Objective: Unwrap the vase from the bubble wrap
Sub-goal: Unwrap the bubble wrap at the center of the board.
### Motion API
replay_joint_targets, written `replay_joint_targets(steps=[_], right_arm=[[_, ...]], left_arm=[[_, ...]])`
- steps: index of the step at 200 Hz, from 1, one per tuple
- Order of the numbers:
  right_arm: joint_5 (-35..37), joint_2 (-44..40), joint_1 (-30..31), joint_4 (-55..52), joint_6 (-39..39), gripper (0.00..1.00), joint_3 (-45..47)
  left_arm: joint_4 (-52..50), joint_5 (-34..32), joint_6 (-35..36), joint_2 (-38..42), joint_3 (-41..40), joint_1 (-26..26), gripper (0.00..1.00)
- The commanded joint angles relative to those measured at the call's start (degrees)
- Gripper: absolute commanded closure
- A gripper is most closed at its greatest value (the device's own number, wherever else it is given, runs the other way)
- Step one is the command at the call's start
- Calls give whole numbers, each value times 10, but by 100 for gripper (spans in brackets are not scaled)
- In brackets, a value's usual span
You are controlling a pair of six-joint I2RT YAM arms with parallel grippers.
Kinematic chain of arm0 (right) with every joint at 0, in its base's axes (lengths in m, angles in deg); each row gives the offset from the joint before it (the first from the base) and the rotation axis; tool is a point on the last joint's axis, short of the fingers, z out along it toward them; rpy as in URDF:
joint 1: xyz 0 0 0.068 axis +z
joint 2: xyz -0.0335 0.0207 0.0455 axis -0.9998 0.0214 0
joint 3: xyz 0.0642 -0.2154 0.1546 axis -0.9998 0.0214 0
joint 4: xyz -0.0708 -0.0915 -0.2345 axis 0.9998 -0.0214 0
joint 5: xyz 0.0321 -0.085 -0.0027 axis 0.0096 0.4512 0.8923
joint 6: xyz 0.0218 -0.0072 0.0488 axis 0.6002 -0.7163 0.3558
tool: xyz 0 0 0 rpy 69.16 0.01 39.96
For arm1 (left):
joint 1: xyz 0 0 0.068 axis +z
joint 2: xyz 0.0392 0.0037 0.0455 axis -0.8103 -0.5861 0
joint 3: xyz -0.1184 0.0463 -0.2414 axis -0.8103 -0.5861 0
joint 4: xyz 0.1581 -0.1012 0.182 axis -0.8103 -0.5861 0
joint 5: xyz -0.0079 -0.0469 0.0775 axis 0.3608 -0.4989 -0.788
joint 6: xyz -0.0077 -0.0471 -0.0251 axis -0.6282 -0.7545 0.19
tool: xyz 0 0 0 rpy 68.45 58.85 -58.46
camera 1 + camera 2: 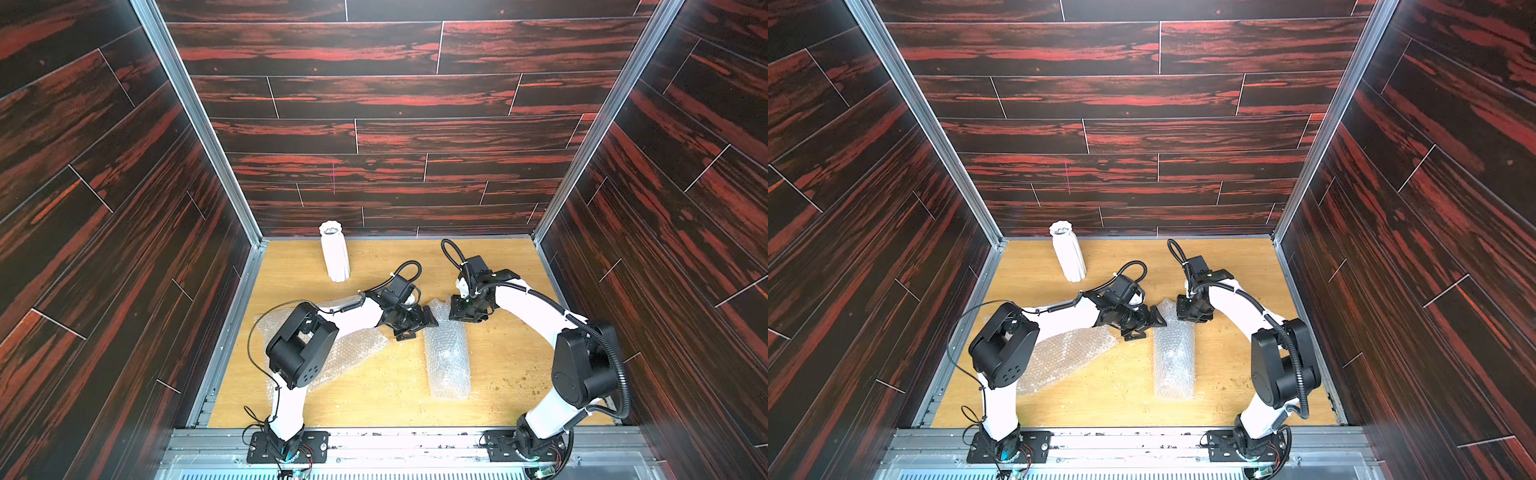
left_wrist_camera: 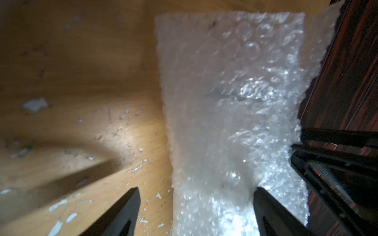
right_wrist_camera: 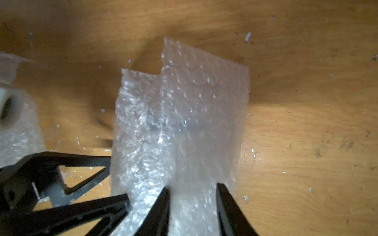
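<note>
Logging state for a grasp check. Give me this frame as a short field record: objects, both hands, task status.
white fluted vase: upright, bare, back left of wooden table
rolled translucent bubble wrap bundle: lying mid-table, contents unclear
flat translucent bubble wrap sheet: lying flat, apart from bundle
left hand: open, straddling bundle's left edge
right hand: jaws narrowed over bundle's far end, grip unclear
status: bundle not yet unwrapped

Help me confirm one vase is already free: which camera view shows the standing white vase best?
A top view. Both top views show the white vase whole, upright at the far edge of the table, bare of bubble wrap. The wrist views show only wrap and wood up close, with no recognisable vase.
</note>
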Motion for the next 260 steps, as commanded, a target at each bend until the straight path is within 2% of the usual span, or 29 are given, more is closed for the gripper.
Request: replay_joint_targets(steps=[1,18,45,73,156,216,229,238,260], right_arm=[[20,21,3,-26,-1,70,5],[22,14,4,-32,0,78,-3],[24,7,3,-50,-3,79,-26],[43,1,3,-66,-14,66,-49],[33,67,1,-60,-42,47,-102],[46,80,1,-66,-55,48,-75],[58,76,1,-68,-59,52,-66],[61,74,1,-67,-61,54,-62],[58,67,3,-68,-62,53,-55]], left_arm=[[8,4,-10,-10,26,-6,19],[6,4,-8,-13,33,-6,26],[-12,0,3,-14,45,-5,24],[-13,3,7,-12,49,-5,13],[-18,3,8,-31,77,-8,11],[-17,-5,2,-51,83,-15,23],[-20,-12,4,-56,86,-14,29],[-22,-15,4,-59,88,-15,37],[-27,-20,7,-65,92,-15,46]])
